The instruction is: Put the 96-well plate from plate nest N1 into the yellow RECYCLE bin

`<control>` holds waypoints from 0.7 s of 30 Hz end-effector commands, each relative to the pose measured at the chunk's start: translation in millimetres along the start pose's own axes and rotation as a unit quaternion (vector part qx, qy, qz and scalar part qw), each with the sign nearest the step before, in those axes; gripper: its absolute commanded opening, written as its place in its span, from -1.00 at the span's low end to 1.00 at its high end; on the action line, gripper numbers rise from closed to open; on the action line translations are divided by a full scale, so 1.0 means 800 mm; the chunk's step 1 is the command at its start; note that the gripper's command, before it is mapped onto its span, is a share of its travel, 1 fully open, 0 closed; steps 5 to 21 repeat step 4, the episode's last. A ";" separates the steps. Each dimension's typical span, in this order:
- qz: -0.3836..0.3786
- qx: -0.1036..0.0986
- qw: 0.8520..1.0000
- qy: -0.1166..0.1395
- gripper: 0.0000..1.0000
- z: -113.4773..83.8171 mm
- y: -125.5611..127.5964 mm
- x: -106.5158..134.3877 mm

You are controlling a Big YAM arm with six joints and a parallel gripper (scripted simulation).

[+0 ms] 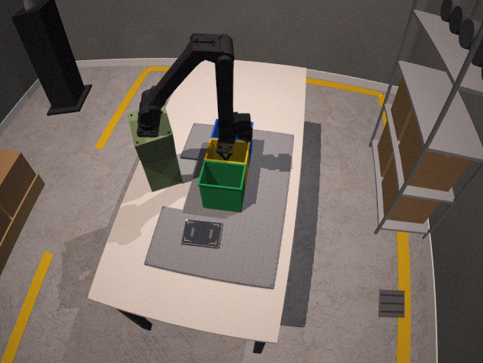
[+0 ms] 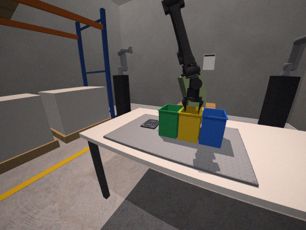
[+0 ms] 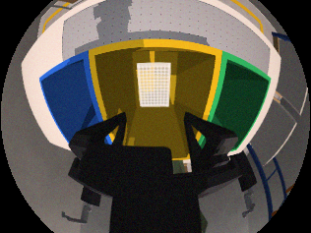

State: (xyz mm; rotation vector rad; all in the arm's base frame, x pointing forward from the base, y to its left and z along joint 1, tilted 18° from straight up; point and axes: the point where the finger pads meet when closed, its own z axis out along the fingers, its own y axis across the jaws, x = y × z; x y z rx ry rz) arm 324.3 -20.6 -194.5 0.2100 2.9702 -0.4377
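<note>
The white 96-well plate lies flat on the floor of the yellow bin, seen only in the wrist view. My gripper is open and empty, its fingertips at the yellow bin's rim, right above the plate. The yellow bin stands upright between the green bin and the blue bin, both upright. The empty dark plate nest lies on the grey mat.
The arm's green pedestal stands left of the bins in the top view. The three bins touch side by side in a row. A shelf rack stands off the table to the right.
</note>
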 end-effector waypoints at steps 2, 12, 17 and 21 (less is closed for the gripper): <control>0.001 -0.002 1.000 -0.004 0.65 -0.002 0.001 -0.005; 0.001 -0.002 1.000 -0.004 0.65 -0.002 0.001 -0.005; 0.001 -0.002 1.000 -0.004 0.65 -0.002 0.001 -0.005; 0.001 -0.002 1.000 -0.004 0.65 -0.002 0.001 -0.005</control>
